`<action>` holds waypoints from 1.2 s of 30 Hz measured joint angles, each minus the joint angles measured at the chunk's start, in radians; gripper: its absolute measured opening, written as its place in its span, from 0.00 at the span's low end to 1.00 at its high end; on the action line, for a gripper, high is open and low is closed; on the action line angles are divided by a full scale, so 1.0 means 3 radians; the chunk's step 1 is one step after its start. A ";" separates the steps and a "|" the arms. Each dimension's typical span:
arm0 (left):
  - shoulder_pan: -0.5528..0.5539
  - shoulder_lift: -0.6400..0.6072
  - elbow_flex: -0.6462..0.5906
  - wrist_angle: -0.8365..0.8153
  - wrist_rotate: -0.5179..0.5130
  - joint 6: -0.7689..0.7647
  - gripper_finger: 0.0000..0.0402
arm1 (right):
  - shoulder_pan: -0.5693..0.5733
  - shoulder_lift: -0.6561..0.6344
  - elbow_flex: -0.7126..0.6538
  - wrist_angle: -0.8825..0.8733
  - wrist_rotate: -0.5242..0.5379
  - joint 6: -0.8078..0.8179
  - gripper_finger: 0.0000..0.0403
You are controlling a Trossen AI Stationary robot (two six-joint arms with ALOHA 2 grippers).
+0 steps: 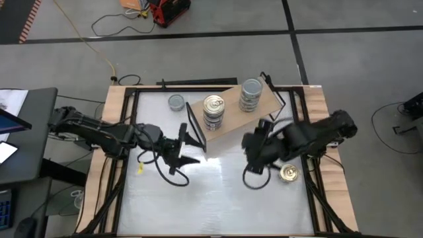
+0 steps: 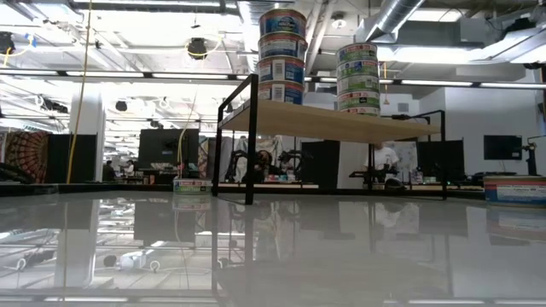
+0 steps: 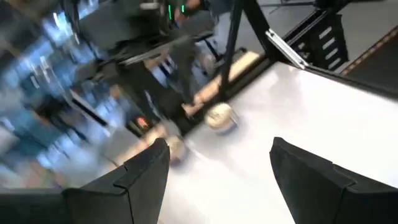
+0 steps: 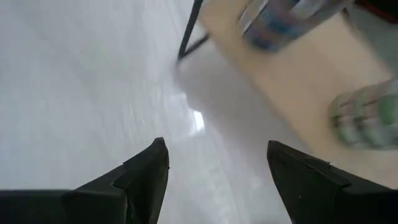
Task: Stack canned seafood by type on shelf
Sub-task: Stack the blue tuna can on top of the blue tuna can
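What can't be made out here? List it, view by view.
- Low view: the tin labels on the two stacks on the shelf are too small to read; neither gripper shows.
- High view: the right arm covers part of the table beside the loose gold-lidded tin.
- Left wrist view: motion blur smears the tin and the room behind.
- Right wrist view: both stacks are blurred and cut by the edges.

- The right gripper (image 4: 214, 171) hangs over the white tabletop (image 4: 74, 81), its two dark fingers (image 4: 146, 171) spread with nothing between them.
- Ahead stands the tan shelf (image 4: 280, 87), one black leg (image 4: 189, 31) reaching the tabletop.
- Two blurred stacks, probably tins (image 4: 280, 18), stand on the shelf.
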 joint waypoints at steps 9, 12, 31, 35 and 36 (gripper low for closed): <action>-0.0155 -0.0025 -0.0001 -0.0369 -0.0069 -0.0800 0.66 | 0.0095 0.0001 -0.1264 0.0993 -0.0239 0.0024 0.74; -0.0149 -0.0029 -0.0001 -0.0324 -0.0072 -0.0801 0.66 | 0.0096 -0.0012 -0.1515 0.1100 -0.0228 0.0145 0.73; -0.0261 -0.0030 -0.0705 0.0163 0.0122 -0.1229 0.66 | 0.0757 -0.0018 -0.2400 0.1029 -0.0065 0.2171 0.72; -0.0293 -0.0030 -0.0983 0.0454 0.0118 -0.1228 0.66 | 0.0840 -0.0018 -0.2410 0.1006 -0.0120 0.2502 0.72; -0.0317 -0.0030 -0.1056 0.0528 0.0165 -0.1228 0.66 | 0.0862 -0.0018 -0.2403 0.0993 -0.0148 0.2531 0.72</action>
